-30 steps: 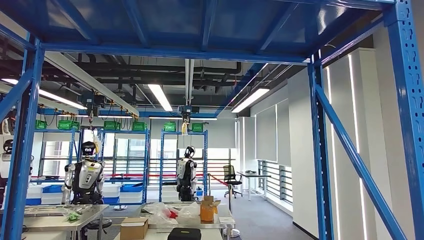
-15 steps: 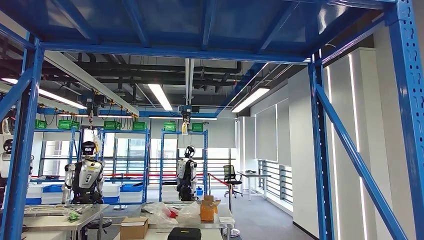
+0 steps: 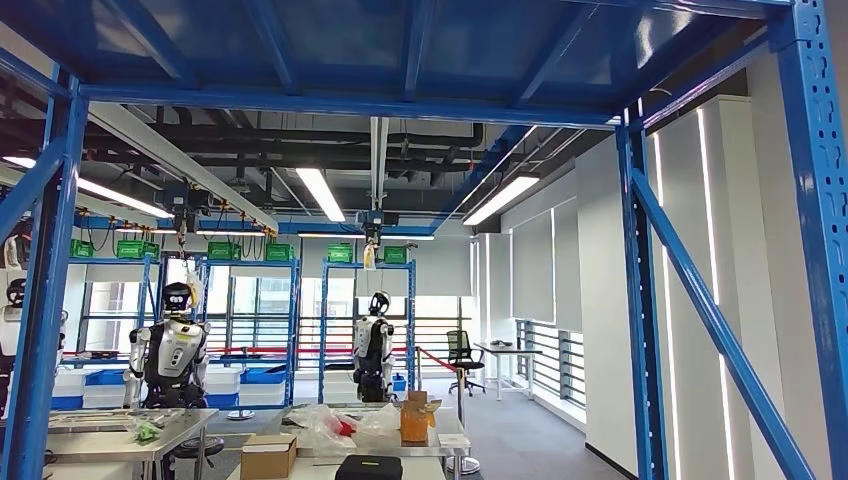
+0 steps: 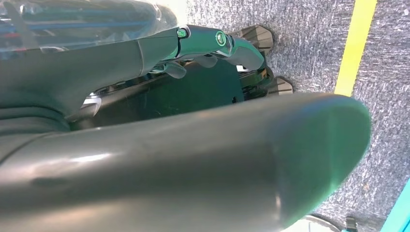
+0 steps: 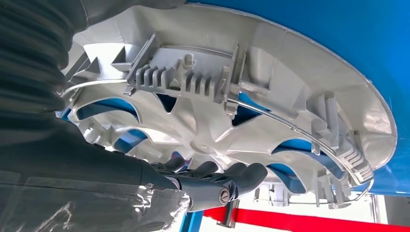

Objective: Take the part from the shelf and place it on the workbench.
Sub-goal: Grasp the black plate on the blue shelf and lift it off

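Curling against the ribbed back of the silver wheel cover point(image 5: 251, 116), the right hand's point(image 5: 212, 181) dark fingers point(image 5: 241, 175) are pressing near its hub; whether they are actually gripping it I cannot tell. The cover is lying flat against the shelf's blue panel point(image 5: 338, 34). The left hand point(image 4: 212, 43) is hanging over grey carpet point(image 4: 309, 53), fingers apart, holding nothing.
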